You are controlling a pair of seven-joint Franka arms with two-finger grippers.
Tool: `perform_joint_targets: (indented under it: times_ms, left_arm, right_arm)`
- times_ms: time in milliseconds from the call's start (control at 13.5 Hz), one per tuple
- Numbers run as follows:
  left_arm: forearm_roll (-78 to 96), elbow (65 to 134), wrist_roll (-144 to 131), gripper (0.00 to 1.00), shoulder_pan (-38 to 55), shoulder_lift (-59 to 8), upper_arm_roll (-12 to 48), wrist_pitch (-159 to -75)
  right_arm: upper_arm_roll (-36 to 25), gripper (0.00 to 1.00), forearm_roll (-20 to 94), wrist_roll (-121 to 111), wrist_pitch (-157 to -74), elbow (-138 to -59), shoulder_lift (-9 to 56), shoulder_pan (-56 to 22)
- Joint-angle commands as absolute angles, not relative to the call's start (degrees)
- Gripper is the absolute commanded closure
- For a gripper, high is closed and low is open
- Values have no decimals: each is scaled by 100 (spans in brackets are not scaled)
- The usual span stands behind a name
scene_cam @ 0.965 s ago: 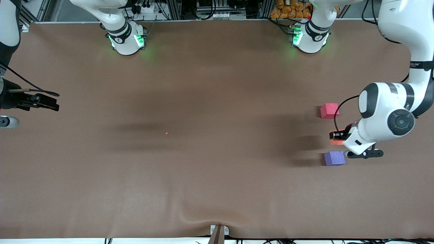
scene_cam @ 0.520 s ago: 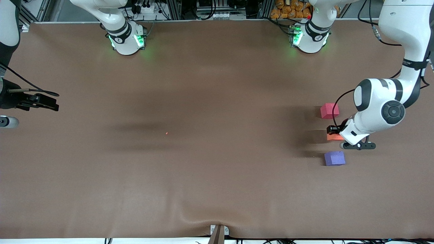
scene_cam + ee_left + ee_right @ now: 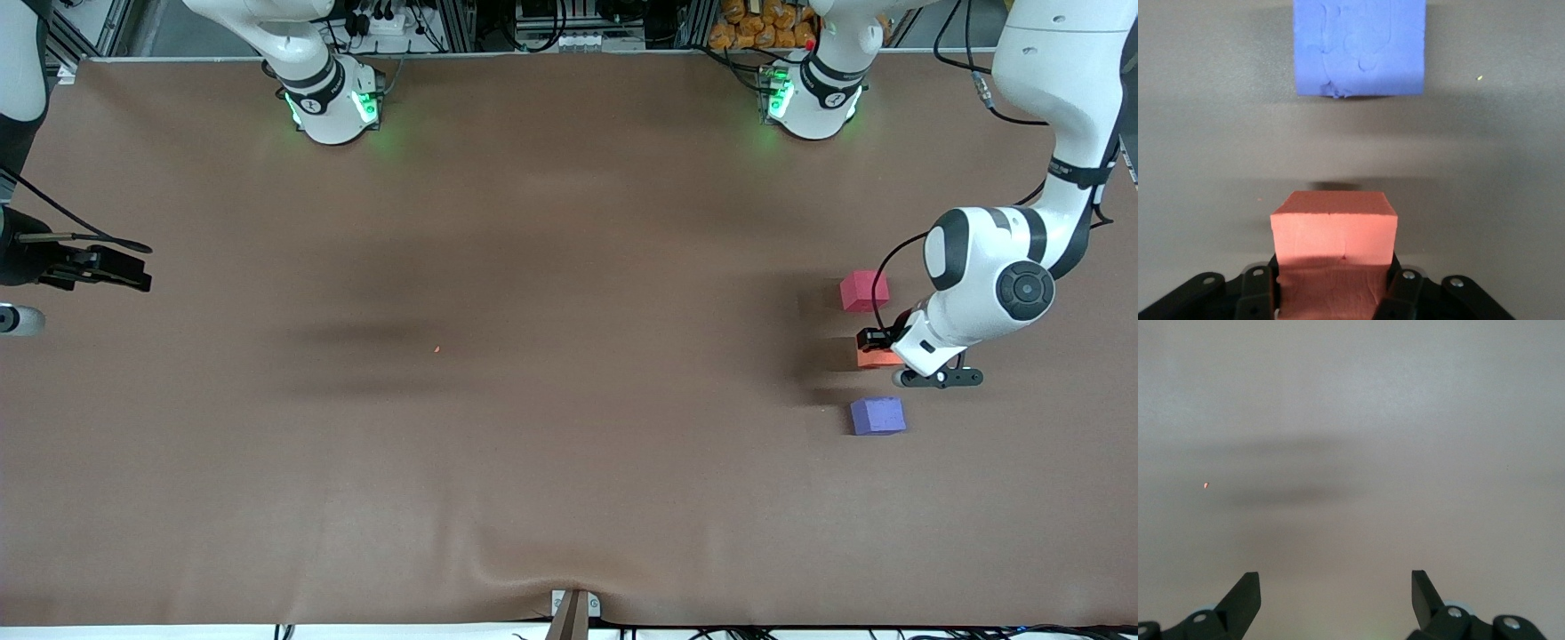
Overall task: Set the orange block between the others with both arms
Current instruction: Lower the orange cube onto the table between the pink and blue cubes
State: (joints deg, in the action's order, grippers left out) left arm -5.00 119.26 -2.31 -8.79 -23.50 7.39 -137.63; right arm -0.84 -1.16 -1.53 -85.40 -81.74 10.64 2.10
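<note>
**Now the orange cube sits clamped in the left gripper between its two neighbours**

Down at the left arm's end of the table (image 3: 569, 222), the left gripper (image 3: 876, 348) is low over the brown cloth with its fingers (image 3: 1401, 290) pinched on the orange block (image 3: 878, 358). From the left wrist view the block (image 3: 1333, 247) fills the gap between the two black fingers, its top face square to the camera and a thin shadow lying on the cloth just ahead of it. Whether its underside touches the cloth I cannot tell.

The block is in line with the other two cubes. The pinkish-red cube (image 3: 862, 291) rests on the table farther from the front camera than the orange one, and the purple cube (image 3: 877, 415) rests nearer to that camera. Both stand apart from the orange block, with bare cloth showing in each gap. The purple cube (image 3: 1359, 47) also shows in the left wrist view, flat on the cloth with a slightly ragged lower edge.

The right arm waits at its own end of the table, its right gripper (image 3: 98, 267) hanging above the cloth close to the edge. Its fingers (image 3: 1243, 600) are spread wide with nothing between them, only plain cloth below.

A tiny orange speck (image 3: 436, 349) lies on the cloth toward the middle of the table, well apart from the cubes.
</note>
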Motion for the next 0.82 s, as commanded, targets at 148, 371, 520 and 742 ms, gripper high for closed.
perform_joint_targets:
  times_ms: [148, 371, 520, 742]
  left_arm:
    - [-545, 11944, -272, 100, -940, -2566, 826, -14167]
    - [-554, 11927, -264, 100, -958, -2654, 826, -14177]
    - [-554, 11927, -264, 100, -958, -2672, 826, -14186]
    - [-554, 11918, -264, 100, -984, -2672, 826, -14186]
  right_arm:
    - [-26, 0, -141, -97, -8517, -8174, 993, 299]
    - [-18, 0, -141, -97, -8517, -8130, 993, 299]
    - [-18, 0, -141, -88, -8517, -8130, 993, 264]
    - [-18, 0, -141, -88, -8517, -8130, 993, 255]
